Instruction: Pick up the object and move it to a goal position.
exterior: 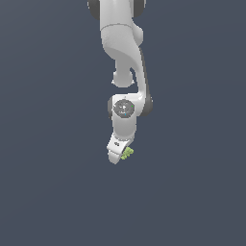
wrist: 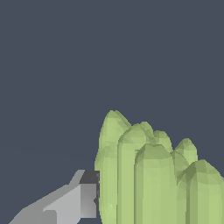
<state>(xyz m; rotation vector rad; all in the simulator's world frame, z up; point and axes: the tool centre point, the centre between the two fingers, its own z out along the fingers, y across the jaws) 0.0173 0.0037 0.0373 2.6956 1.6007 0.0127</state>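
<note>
The object (exterior: 128,153) is a tiny yellow-green lumpy item with ridged layers, sitting at the tip of my white gripper (exterior: 120,156) in the lower middle of the exterior view. In the wrist view the object (wrist: 148,175) fills the space between the fingers. One grey finger (wrist: 86,200) presses against its side. The other finger is hidden behind the object. The gripper looks shut on the object. I cannot tell its height above the surface.
The white arm (exterior: 122,43) reaches down from the top of the exterior view. A plain dark grey-blue surface (exterior: 48,192) lies all around. No goal marker shows.
</note>
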